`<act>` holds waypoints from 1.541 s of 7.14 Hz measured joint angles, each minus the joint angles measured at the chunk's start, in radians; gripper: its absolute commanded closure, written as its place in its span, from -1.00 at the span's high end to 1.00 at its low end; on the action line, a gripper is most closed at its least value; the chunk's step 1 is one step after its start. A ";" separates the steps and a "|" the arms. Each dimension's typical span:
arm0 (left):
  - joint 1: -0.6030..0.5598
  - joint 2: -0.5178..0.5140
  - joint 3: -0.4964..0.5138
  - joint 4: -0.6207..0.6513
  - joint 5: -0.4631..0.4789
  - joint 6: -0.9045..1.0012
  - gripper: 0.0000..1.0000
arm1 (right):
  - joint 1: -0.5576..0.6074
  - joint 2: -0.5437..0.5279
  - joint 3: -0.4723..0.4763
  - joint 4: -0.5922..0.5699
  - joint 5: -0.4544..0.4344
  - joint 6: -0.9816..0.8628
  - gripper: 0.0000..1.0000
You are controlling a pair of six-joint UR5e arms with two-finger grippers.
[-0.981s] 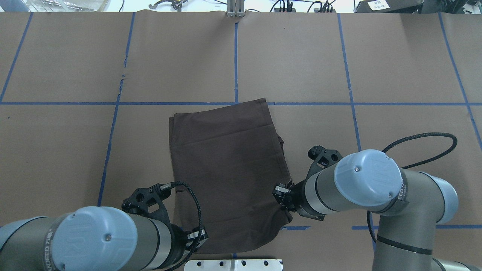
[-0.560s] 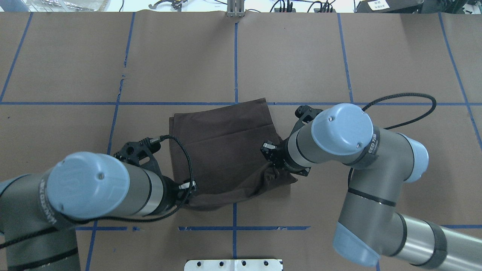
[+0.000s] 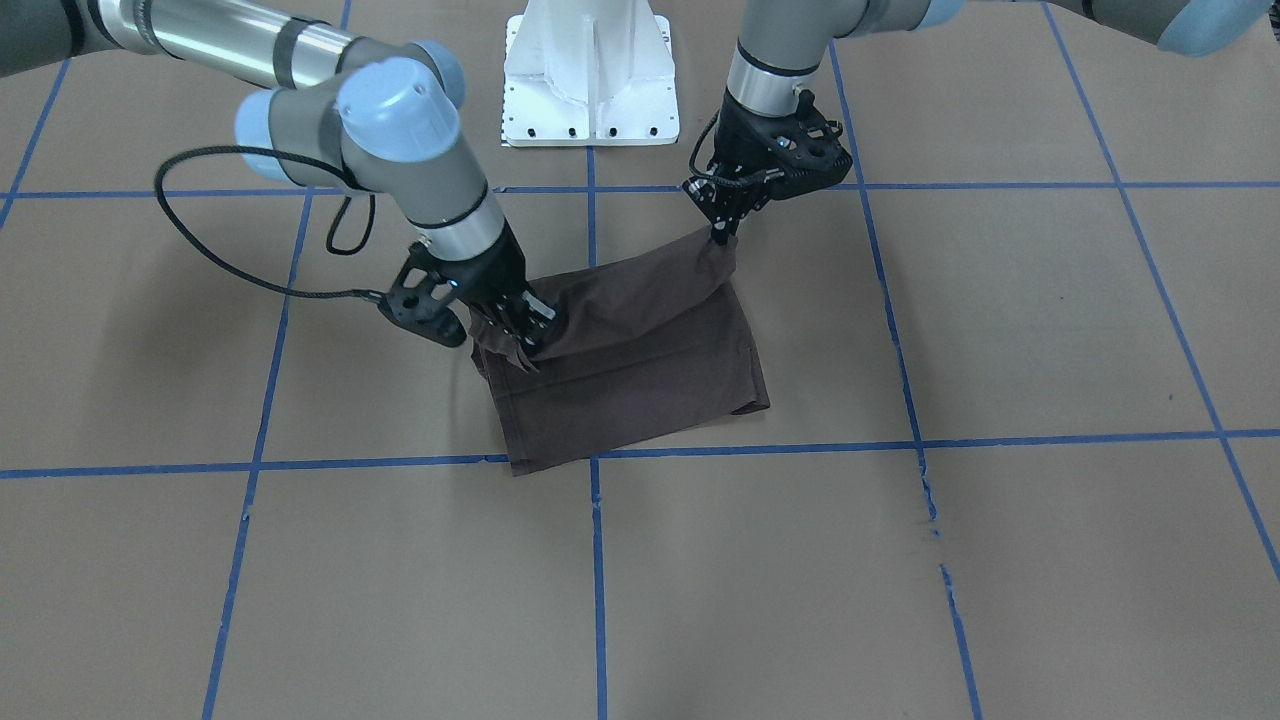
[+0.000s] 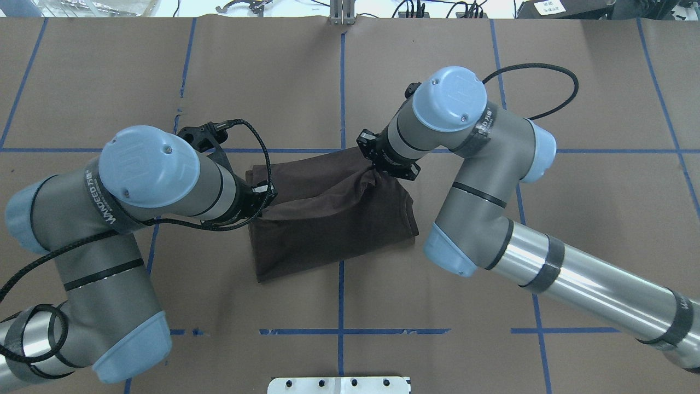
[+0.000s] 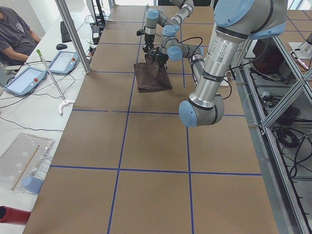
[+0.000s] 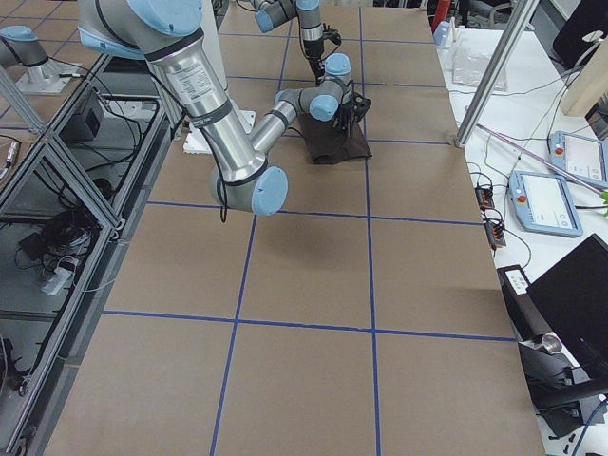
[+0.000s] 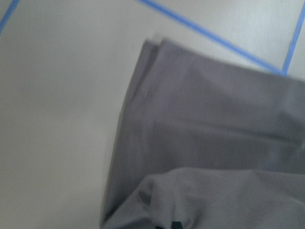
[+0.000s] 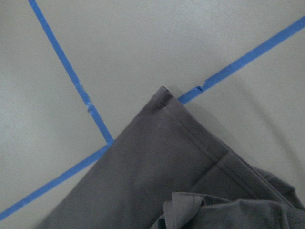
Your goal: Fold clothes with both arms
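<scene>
The dark brown-grey T-shirt (image 4: 333, 224) lies folded on the brown table, its near edge lifted and doubled over towards its far edge. My left gripper (image 4: 264, 203) is shut on the shirt's left lifted corner. It shows on the right in the front-facing view (image 3: 720, 236). My right gripper (image 4: 376, 171) is shut on the right lifted corner, on the left in the front-facing view (image 3: 522, 342). The fabric sags between them (image 3: 640, 290). Both wrist views show the flat lower layer (image 7: 205, 138) (image 8: 157, 176) with a held fold in front. Collar, logo and tag are hidden.
Blue tape lines (image 4: 342, 93) form a grid on the brown paper cover. The white pedestal base (image 3: 590, 80) stands at the robot's side of the table. In the exterior left view an operator (image 5: 14, 31) sits beyond the far edge, beside tablets (image 5: 27, 80).
Both grippers have carried the shirt's near edge away from the robot, towards the far edge. The shirt's visible footprint has shrunk to about half its length.
</scene>
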 measured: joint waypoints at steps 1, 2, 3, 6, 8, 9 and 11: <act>-0.025 -0.005 0.073 -0.069 0.000 0.016 0.14 | 0.015 0.041 -0.071 0.023 0.002 0.000 0.98; -0.053 -0.020 0.185 -0.170 0.002 0.030 0.99 | 0.030 0.073 -0.162 0.079 0.002 -0.001 1.00; -0.089 -0.040 0.310 -0.277 0.004 0.053 1.00 | 0.048 0.110 -0.267 0.137 0.003 0.000 1.00; -0.199 -0.060 0.442 -0.388 -0.010 0.230 1.00 | 0.153 0.155 -0.380 0.183 0.107 -0.003 1.00; -0.233 -0.057 0.435 -0.389 -0.097 0.312 1.00 | 0.201 0.154 -0.374 0.180 0.176 -0.057 1.00; -0.282 -0.044 0.413 -0.381 -0.146 0.390 1.00 | 0.226 0.134 -0.350 0.158 0.188 -0.126 1.00; -0.460 0.041 0.367 -0.360 -0.242 0.712 1.00 | 0.348 -0.013 -0.189 -0.009 0.230 -0.480 1.00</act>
